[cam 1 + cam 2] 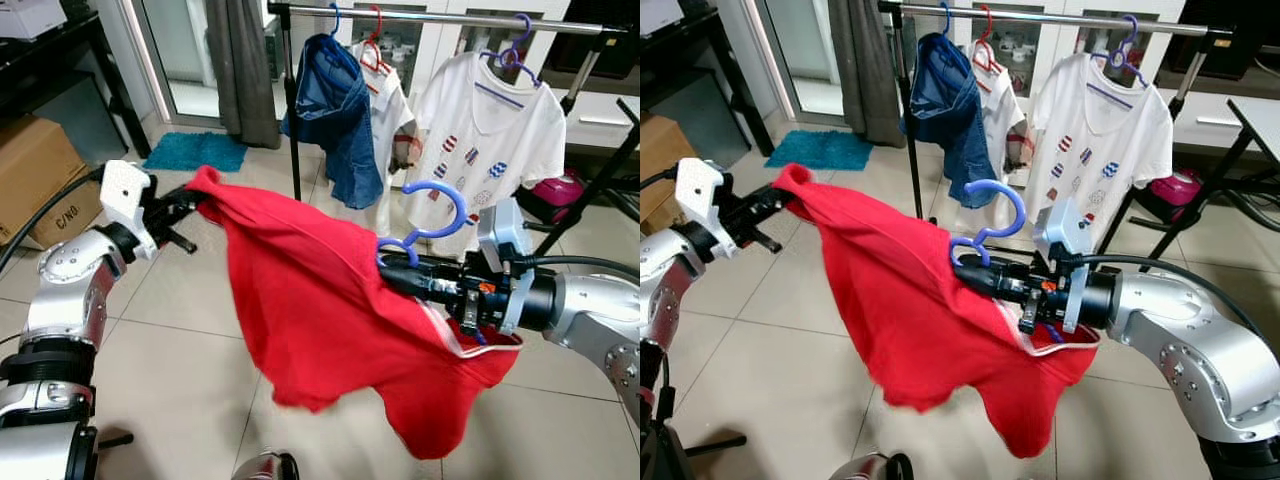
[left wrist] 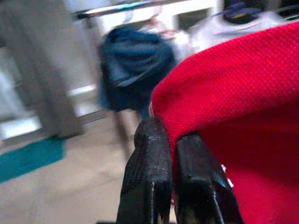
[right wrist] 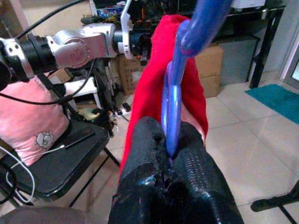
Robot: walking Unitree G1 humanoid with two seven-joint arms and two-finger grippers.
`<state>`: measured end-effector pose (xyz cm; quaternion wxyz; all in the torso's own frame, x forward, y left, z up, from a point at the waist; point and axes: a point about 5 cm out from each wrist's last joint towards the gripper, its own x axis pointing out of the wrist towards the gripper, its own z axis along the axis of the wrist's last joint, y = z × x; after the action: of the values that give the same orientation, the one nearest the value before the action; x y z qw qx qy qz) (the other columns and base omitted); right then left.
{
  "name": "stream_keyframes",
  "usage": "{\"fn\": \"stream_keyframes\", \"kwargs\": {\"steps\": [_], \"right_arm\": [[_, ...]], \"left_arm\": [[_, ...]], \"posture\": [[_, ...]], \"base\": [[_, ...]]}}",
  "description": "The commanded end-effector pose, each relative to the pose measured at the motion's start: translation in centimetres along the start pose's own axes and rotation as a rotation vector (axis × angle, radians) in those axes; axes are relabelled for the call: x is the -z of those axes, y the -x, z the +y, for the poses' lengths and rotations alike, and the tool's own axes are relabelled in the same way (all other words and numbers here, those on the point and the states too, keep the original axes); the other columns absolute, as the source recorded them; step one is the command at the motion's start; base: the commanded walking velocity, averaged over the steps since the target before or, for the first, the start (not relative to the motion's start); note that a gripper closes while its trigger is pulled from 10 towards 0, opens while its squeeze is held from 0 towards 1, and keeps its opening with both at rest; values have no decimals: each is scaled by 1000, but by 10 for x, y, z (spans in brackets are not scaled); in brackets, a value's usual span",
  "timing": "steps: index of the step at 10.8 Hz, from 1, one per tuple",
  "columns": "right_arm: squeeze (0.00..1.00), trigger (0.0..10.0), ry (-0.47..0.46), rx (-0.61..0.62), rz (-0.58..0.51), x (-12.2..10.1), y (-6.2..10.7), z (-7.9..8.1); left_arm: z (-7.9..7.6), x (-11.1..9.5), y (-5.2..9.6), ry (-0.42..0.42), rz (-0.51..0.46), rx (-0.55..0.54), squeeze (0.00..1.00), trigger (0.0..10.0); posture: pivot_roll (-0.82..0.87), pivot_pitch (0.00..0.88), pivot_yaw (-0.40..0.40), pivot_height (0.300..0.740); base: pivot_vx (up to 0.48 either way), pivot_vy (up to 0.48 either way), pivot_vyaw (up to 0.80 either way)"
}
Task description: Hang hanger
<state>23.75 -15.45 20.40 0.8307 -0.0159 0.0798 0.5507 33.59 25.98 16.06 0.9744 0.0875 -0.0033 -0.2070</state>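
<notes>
1. Centre of the head view: a red shirt (image 1: 330, 320) hangs stretched between the two arms, sagging toward the lower right of the frame above the tiled floor (image 1: 180, 300).
2. The left gripper (image 1: 190, 205), at mid-left, is clamped on one corner of the red shirt; in the left wrist view both black fingers (image 2: 149, 177) are pressed together with red cloth caught between them.
3. The right gripper (image 1: 400, 275), right of centre, is closed on the blue hanger (image 1: 432, 212); the right wrist view shows the hanger's neck pinched between the fingers (image 3: 187, 177), the red cloth draped behind it.
4. The hanger's hook curls up above the shirt's upper edge, open and touching nothing.
5. Across the top of the frame runs the clothes rail (image 1: 450, 17), well apart from the held hanger.
6. On the rail: a blue denim garment (image 1: 335, 110) at upper centre, a white shirt on a red hanger (image 1: 375, 45) just beside it, and a white printed T-shirt (image 1: 490, 140) at upper right.
7. A teal mat (image 1: 195, 152) lies at upper left and a cardboard box (image 1: 40, 175) sits at the left edge.
</notes>
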Motion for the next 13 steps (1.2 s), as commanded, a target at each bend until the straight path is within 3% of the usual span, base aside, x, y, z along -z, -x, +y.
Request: {"fn": "stream_keyframes", "kwargs": {"steps": [1, 2, 7, 9, 11, 12, 13], "right_arm": [[0, 10000, 22, 4, -16, -4, 0, 0], [0, 10000, 18, 10, -12, -3, 1, -1], [0, 10000, 11, 39, -4, -1, 2, -3], [0, 10000, -4, 89, 7, 1, 2, -9], [0, 10000, -49, 111, -1, 3, 3, -12], [0, 10000, -57, 117, -10, 3, 1, -12], [0, 10000, -75, 144, -21, 6, -3, -12]], "left_arm": [[17, 13, 12, 24, 56, -173, 0, 0], [21, 19, 15, 37, 70, -263, 0, 0], [28, 44, 26, 43, 189, -506, 0, 0], [29, 52, 31, 51, 226, -568, 0, 0], [17, 63, 28, 104, 251, -540, 0, 0], [2, 65, 20, 156, 234, -456, 0, 4863], [-14, 63, 12, 190, 195, -354, 1000, 10000]], "posture": [[-165, 15, 65, 740], [-165, 16, 64, 740], [-167, 22, 67, 740], [-167, 24, 69, 740], [-165, 27, 71, 740], [-165, 27, 71, 740], [-164, 38, 71, 740]], "base": [[0, 0, 0], [0, 0, 0], [0, 0, 0], [0, 0, 0], [0, 0, 0], [0, 0, 0], [0, 0, 0]]}}
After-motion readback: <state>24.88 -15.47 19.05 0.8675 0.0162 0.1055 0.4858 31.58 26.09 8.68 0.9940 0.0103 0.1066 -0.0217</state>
